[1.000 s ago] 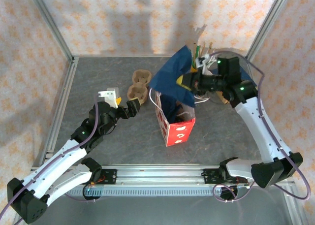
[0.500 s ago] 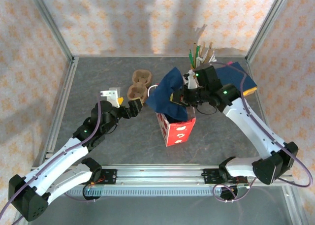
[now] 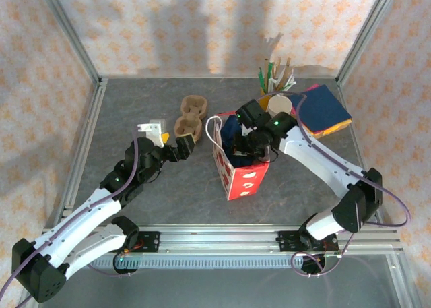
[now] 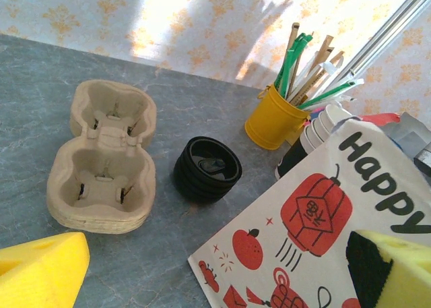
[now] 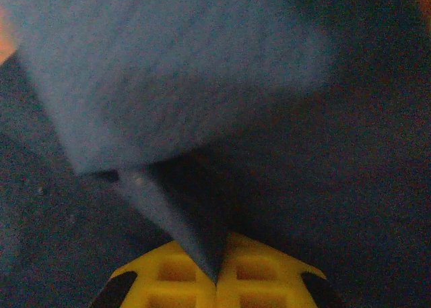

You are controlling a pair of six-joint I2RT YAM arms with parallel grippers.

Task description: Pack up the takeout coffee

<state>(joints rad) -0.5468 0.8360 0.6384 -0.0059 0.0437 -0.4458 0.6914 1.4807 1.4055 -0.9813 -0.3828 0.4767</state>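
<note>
Right wrist: right jaws clamp blue napkin (image 5: 175,72); left jaws gape empty near cup carrier (image 4: 101,160).

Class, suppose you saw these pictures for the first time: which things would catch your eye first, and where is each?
The red-and-white printed bag stands mid-table, and the right gripper, shut on a dark blue napkin, is at its open top. Beside the bag lie the pulp cup carriers and a stack of black lids; a yellow pot of straws stands at the back.
</note>
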